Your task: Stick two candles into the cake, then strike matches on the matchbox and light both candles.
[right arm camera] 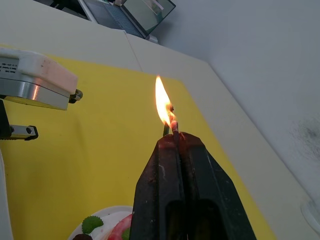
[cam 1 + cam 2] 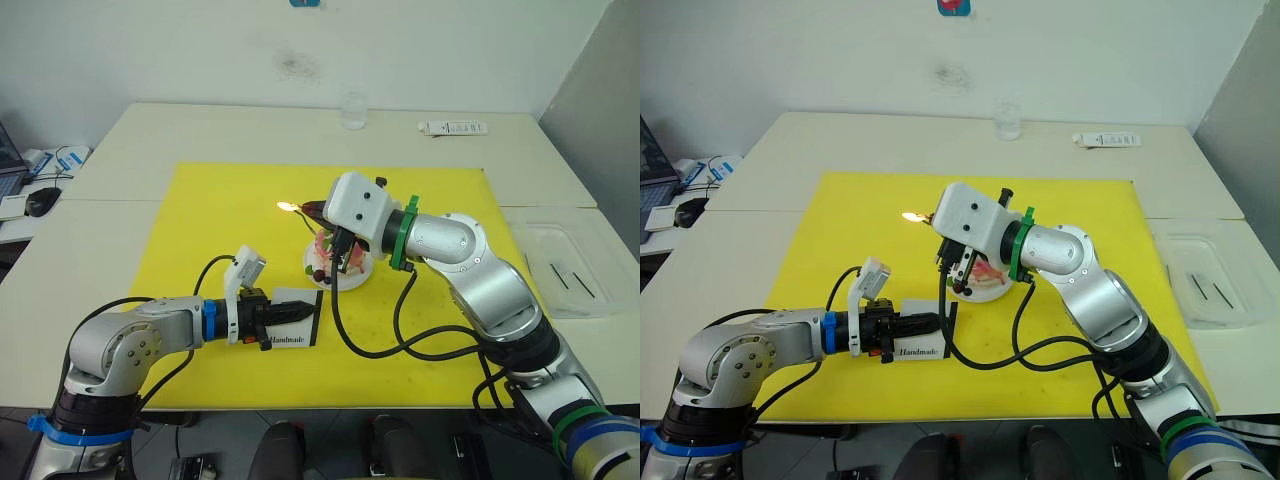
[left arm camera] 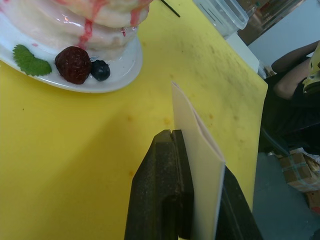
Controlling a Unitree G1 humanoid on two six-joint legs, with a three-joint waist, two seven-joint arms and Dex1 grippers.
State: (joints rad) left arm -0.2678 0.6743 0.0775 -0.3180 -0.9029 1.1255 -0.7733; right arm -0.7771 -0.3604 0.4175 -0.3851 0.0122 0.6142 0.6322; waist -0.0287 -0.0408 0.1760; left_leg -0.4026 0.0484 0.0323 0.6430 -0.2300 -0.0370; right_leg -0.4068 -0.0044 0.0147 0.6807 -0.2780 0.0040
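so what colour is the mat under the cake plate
Bright yellow mat, under the cake; clearest in the left eye view.

burning match [image 1: 173, 126] above pink cake [image 2: 336, 258]

One cake [image 2: 338, 258], one matchbox [image 2: 293, 320], one burning match [image 1: 174, 126], perhaps two tray sticks [image 2: 568, 276].

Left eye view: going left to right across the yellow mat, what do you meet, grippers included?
Left gripper shut on the matchbox → flame of the burning match → cake on its white plate → right gripper's wrist housing.
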